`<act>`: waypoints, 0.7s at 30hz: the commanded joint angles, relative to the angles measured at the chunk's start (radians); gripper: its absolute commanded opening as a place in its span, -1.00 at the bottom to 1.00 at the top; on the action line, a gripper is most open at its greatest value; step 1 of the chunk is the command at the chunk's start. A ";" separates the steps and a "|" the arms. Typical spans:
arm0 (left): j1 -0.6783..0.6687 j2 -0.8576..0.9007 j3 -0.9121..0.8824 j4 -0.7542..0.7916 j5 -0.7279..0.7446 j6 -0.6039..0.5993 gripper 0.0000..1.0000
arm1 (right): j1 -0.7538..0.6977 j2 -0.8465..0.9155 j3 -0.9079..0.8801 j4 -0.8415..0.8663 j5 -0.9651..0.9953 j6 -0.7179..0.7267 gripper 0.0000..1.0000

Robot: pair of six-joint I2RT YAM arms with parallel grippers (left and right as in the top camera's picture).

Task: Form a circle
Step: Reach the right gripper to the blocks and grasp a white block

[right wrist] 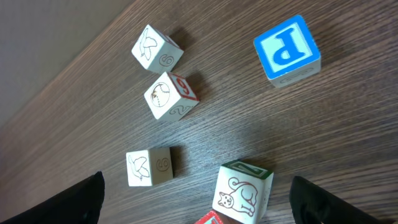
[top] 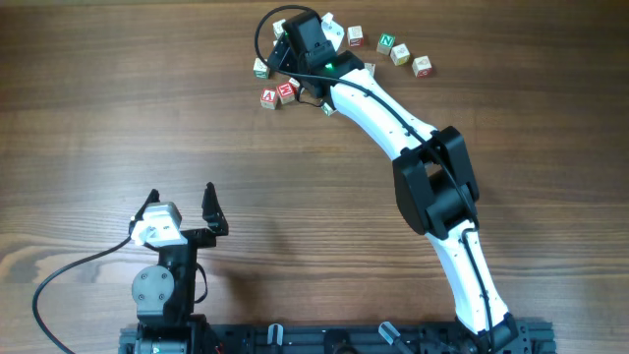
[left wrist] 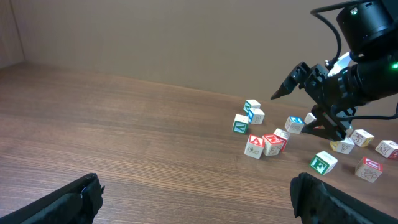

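The right gripper (left wrist: 308, 104) hung over the alphabet blocks (top: 385, 44) in the upper middle of the overhead frame, its jaws spread wide and holding nothing. The blocks were not yet a circle. Four curved in an arc toward the upper right, two red blocks (top: 278, 94) sat touching at the cluster's lower left, and others lay loose around the arm.

In the right wrist view the blue P block (right wrist: 287, 48) lay at upper right and a cat block (right wrist: 242, 190) at bottom centre, with three pale blocks on the left, near each other but apart.

The crowding looked like the main hazard. Jaws that wide, lowered here, could nudge a neighbour, and closing on the cat block might also catch the red one just beside it at the bottom edge. The blocks sat turned at odd angles, so a pinch across corners could twist one or let it slip out. Carrying a block toward the arc could also bump those already placed.

The left gripper (top: 181, 205) was open and empty at lower left, well apart from the blocks.
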 commanded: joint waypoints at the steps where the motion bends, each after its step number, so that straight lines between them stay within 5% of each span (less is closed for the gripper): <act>1: 0.009 -0.010 -0.008 0.004 0.012 0.023 1.00 | 0.000 0.053 0.014 -0.002 0.034 0.070 0.88; 21: 0.009 -0.010 -0.008 0.004 0.012 0.023 1.00 | 0.009 0.128 0.014 -0.002 0.024 0.051 0.36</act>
